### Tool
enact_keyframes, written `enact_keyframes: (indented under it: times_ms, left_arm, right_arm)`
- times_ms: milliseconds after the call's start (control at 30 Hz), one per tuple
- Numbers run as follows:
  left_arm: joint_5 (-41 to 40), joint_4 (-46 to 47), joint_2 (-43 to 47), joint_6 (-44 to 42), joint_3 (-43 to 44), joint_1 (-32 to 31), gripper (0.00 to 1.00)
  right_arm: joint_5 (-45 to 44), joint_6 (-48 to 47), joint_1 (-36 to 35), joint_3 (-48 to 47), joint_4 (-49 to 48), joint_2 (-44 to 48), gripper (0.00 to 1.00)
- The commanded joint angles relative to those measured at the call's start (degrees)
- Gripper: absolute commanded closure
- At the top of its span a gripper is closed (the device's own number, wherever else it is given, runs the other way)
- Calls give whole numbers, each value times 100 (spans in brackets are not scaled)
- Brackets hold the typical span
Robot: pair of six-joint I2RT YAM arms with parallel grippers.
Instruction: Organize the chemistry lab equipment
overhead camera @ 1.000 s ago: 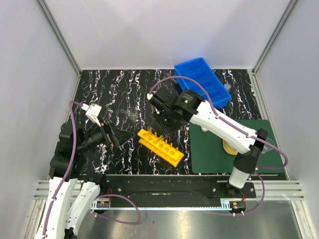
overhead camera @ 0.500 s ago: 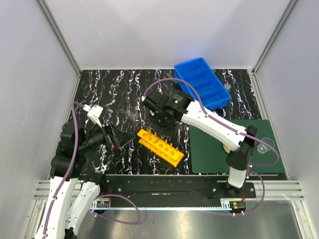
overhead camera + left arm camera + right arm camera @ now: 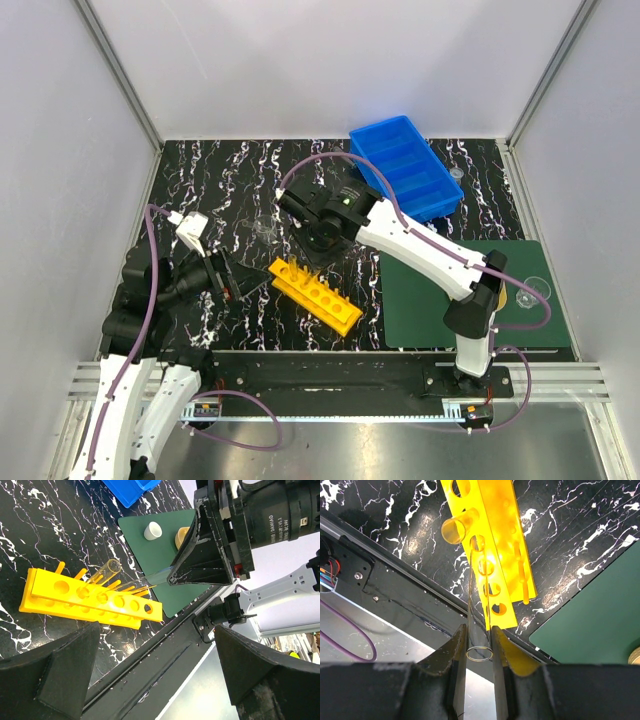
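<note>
Glass, thin and clear: a tube [image 3: 479, 610] is pinched at its open end between the right gripper's [image 3: 478, 630] fingers, above the yellow rack [image 3: 507, 545]. The right wrist view looks along its length toward the row of holes. I cannot tell whether the far tip touches the rack. The left wrist view shows the slant instead, with the tube leaning from the gripper down toward the rack's middle holes. A second tube [image 3: 106, 571] stands in a hole near one end. That makes two tubes and one rack, which lies diagonally on the black marbled table [image 3: 220, 180]. Only the left wrist view catches the white piece [image 3: 153, 530] on the green mat [image 3: 145, 550]. The blue bin [image 3: 405, 165] sits well behind. The left gripper [image 3: 156, 645] hangs spread wide, holding nothing.
</note>
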State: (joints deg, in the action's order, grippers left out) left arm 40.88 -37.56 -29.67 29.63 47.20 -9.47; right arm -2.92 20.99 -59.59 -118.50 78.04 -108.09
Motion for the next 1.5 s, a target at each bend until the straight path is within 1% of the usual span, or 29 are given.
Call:
enact_keyframes:
  times_ms: [0,67,267,333,467,533,567,667,800,967,1033,1200,1467]
  left_arm:
    - [174,153,40,-97,96,25,1]
    - [183,161,32,-97,96,25,1]
    - [174,161,58,-97,70,25,1]
    - [174,161,67,-89,53,25,1]
    - [183,170,76,-80,52,25,1]
    - [183,161,76,-80,52,25,1]
    - [192,170,75,-80,52,25,1]
    - [192,170,84,-71,44,25,1]
    - [192,161,93,-71,35,25,1]
    - [192,144,102,-80,26,25,1]
    - [201,135,102,-89,26,25,1]
    - [192,135,111,-89,26,25,1]
    - [174,118,111,-106,52,25,1]
  right_arm:
    - [-104,80,-61,-332,1003,-36,99]
    - [-86,98,-70,-332,968,-63,97]
    - [-95,115,-114,-332,871,-168,95]
    - [-95,115,-131,-349,853,-186,92]
    - [-165,133,-140,-402,844,-212,89]
    - [-183,133,-140,-446,836,-212,85]
    - [-192,142,-149,-464,827,-238,81]
    - [-192,151,-149,-516,836,-256,76]
    - [-209,151,-158,-595,844,-309,71]
    - [-200,151,-184,-745,879,-414,68]
    - [-209,142,-184,-789,888,-441,64]
    - [-227,142,-211,-842,897,-511,61]
    - [-235,133,-219,-815,906,-511,61]
